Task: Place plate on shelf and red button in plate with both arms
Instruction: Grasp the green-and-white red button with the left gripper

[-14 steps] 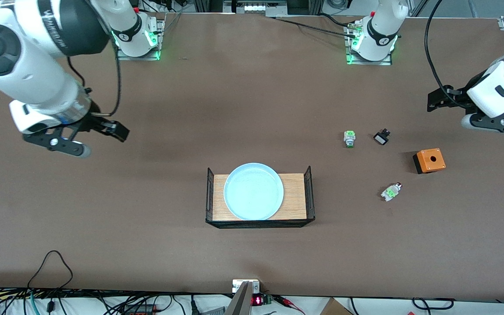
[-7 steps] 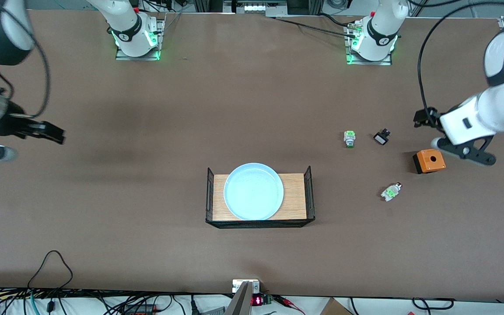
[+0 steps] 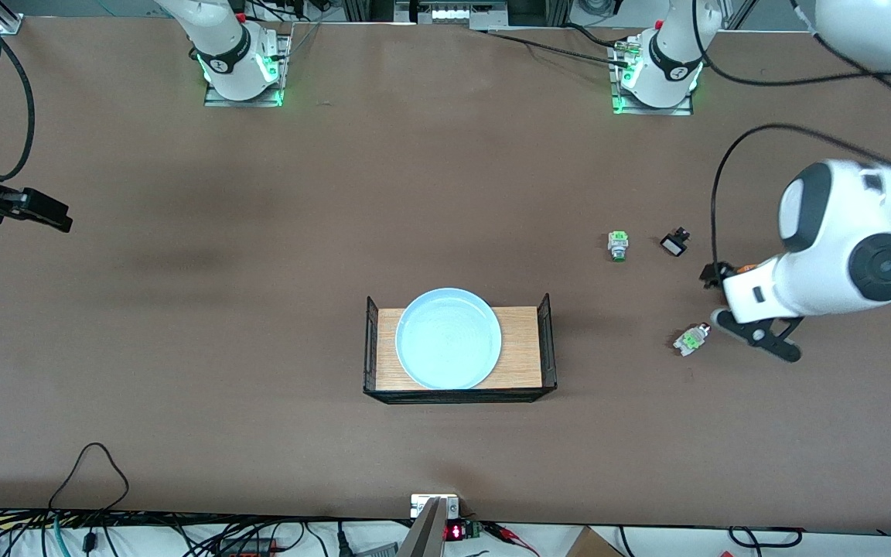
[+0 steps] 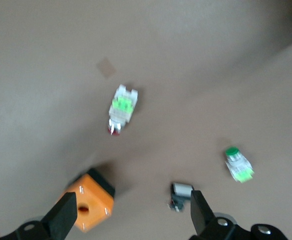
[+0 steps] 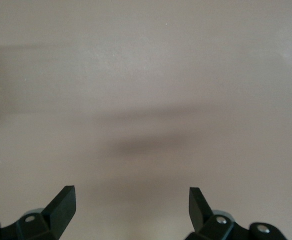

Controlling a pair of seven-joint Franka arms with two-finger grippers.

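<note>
The round, shallow, pale light-blue plate [image 3: 448, 338] lies on a wooden tray with black wire-mesh ends [image 3: 520, 363], at the middle of the brown counter [image 3: 414, 193].

The small red button switch, whitish with a bright green middle block and a red cap [image 3: 691, 339], lies on the counter toward the left arm's end, well apart from the tray. In the left wrist view the same switch [image 4: 121, 108] lies on its side, red cap at one end.

Farther from the front camera than the red button switch lie a similar white-green switch with a green cap [image 3: 618, 245] and, beside it, a small black switch with a white face [image 3: 674, 244]. An orange square box with a round hole in its top [image 4: 88, 206] sits near these parts; in the front view the left arm hides nearly all of it.

The left tool [image 4: 131, 215] hangs over the counter just beside the red button switch, its two black fingers [image 4: 63, 216] spread apart and holding nothing.

The right tool [image 5: 132, 207] hangs over bare counter at the right arm's end, well apart from the tray, its fingers [image 5: 62, 203] likewise spread apart and empty.
</note>
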